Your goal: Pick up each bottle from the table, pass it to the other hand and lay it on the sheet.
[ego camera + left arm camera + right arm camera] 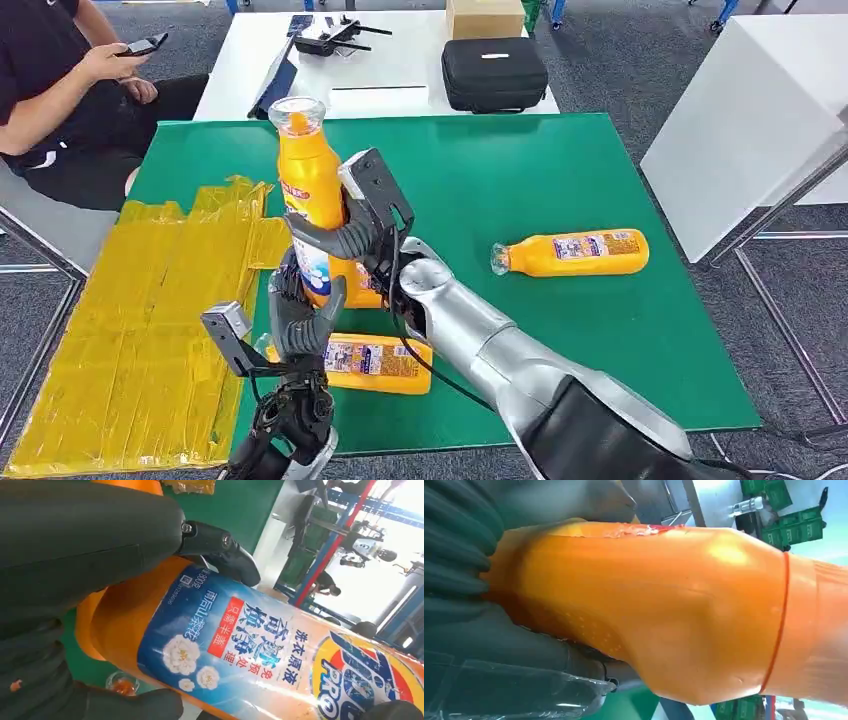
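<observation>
Centre frame, right hand (345, 235) grips the upright orange detergent bottle (305, 180); left hand (300, 315) clasps its base.

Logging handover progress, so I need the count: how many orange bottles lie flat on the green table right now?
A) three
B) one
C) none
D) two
D: one lying bottle rests right of the arms, another bottle lies near the table's front edge; the third bottle is upright, gripped by the right hand and left hand.
</observation>
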